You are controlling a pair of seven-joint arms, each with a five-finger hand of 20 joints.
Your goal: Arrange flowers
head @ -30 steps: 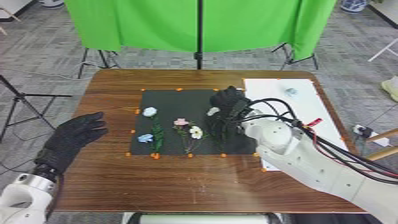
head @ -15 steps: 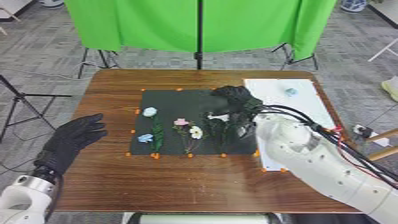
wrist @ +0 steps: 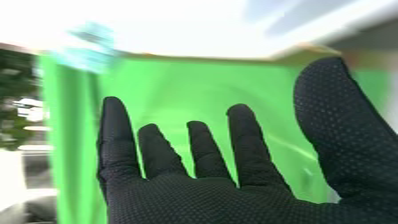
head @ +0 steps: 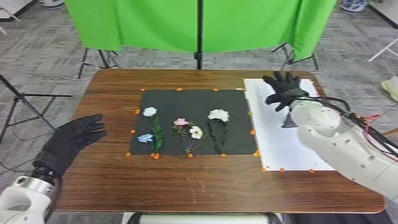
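Off the black mat (head: 178, 102) and out past its right side, the right hand (head: 286, 93) has swung over the white sheet (head: 298, 150), probably to collect another stem. The counter (head: 160, 185) carries both surfaces, side by side; the sheet seems to serve as supply and the mat as display. The left hand (head: 71, 136) hangs beyond the mat's left edge, its fingers loosely extended and empty, likely held there to leave the work area free. The right hand's fingers are spread wide, thumb well apart and holding nothing, which would suit a coming grasp. Near them is a blurred pale-blue bloom (wrist: 84, 47).

On the mat, the leafy-stemmed pale flower (head: 149, 111) lies toward the left, the large white flower (head: 218, 115) toward the right, and the pink flower (head: 181, 122) and smaller white flower (head: 195, 132) between, spaced apparently so each shows. The small blue flower (head: 145, 138) sits lowest at the mat's left.

Half a second ago the right hand was by the large white flower; that bloom is now uncovered.
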